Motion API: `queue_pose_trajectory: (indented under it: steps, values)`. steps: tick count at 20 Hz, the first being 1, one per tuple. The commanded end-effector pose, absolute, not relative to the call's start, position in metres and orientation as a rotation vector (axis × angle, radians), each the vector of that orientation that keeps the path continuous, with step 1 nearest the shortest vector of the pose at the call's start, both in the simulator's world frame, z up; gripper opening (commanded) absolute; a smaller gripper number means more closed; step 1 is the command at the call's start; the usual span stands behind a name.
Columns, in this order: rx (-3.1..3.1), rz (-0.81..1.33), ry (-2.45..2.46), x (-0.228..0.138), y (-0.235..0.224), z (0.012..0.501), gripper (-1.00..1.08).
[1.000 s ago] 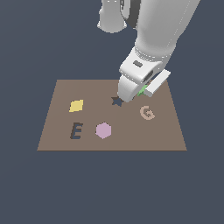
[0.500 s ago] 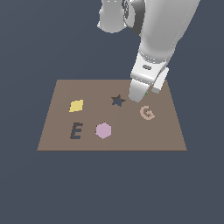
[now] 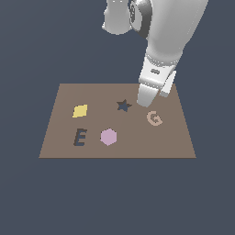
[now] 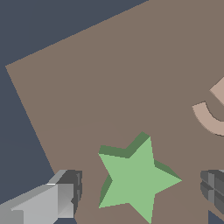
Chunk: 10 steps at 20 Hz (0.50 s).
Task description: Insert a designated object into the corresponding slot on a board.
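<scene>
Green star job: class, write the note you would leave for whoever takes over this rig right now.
Pincer: open, one finger on each side of the green star, apparently not yet touching it.
Green star: lying flat on the board, hidden behind the arm in the exterior view.
Star slot: empty, to the exterior view's left of the pincer, above the pink hexagon.
Done: pincer brought down over the star.
Left: close on the star, lift it, carry it to the slot, line up the points, insert.
</scene>
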State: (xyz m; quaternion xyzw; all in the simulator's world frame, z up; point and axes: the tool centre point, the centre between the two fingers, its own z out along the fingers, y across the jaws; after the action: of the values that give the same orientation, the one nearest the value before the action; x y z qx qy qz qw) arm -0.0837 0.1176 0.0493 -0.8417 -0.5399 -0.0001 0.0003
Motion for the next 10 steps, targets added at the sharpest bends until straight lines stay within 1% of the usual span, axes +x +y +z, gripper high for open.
queue_pose_trajectory:
  steps: [1,8,9,10]
  values:
    - [-2.643,0.0,-1.698,-0.084,0.118,0.045,1.0]
    - [-2.639,0.0,-1.704,-0.085,0.117,0.03,1.0]
    - [-2.639,0.0,-1.704,-0.085,0.117,0.03,-1.0]
    - [-2.639,0.0,-1.704,-0.085,0.117,0.03,-1.0]
